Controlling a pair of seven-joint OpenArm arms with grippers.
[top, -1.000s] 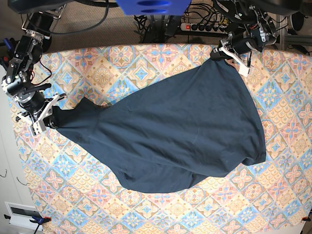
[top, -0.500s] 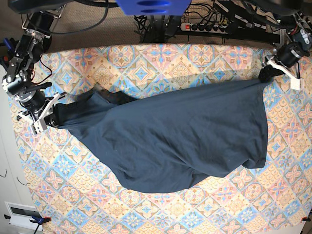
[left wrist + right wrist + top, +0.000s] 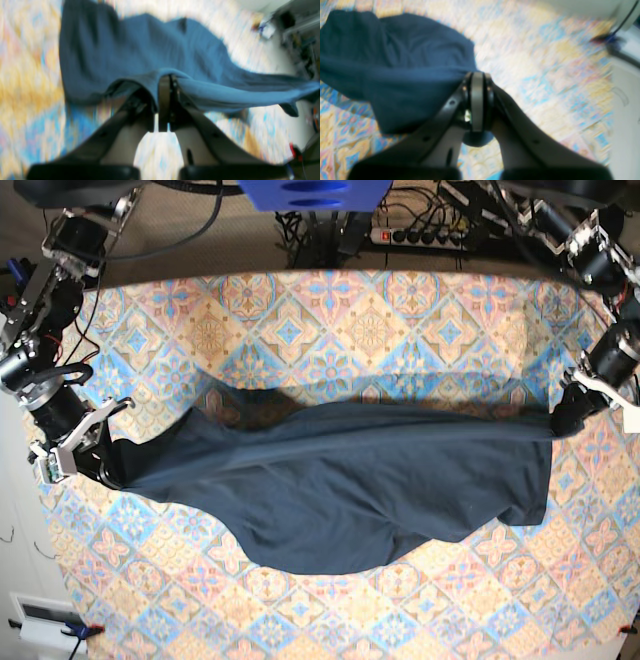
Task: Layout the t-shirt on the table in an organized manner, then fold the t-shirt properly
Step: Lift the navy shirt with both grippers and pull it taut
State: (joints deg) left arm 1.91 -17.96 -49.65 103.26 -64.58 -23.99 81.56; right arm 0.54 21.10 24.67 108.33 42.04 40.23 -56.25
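The dark navy t-shirt point(image 3: 340, 480) hangs stretched across the table point(image 3: 300, 310), its upper edge pulled into a taut line between both grippers and its lower part resting on the cloth. My left gripper point(image 3: 568, 412) at the right side is shut on one end of that edge; the left wrist view shows its jaws point(image 3: 166, 80) pinched on blue fabric point(image 3: 150, 50). My right gripper point(image 3: 100, 463) at the left side is shut on the other end. In the blurred right wrist view the cloth point(image 3: 395, 62) bunches at the closed jaws point(image 3: 477, 80).
A power strip point(image 3: 420, 235) and cables lie beyond the table's far edge. A blue mount point(image 3: 315, 192) sits at top centre. A white box point(image 3: 45, 620) stands off the near left corner. Patterned tablecloth shows all around the shirt.
The left gripper has swung from the far edge out to the right and nearer, dragging the shirt's corner with it. The right gripper shifted slightly nearer. The shirt's top edge is now drawn straight.
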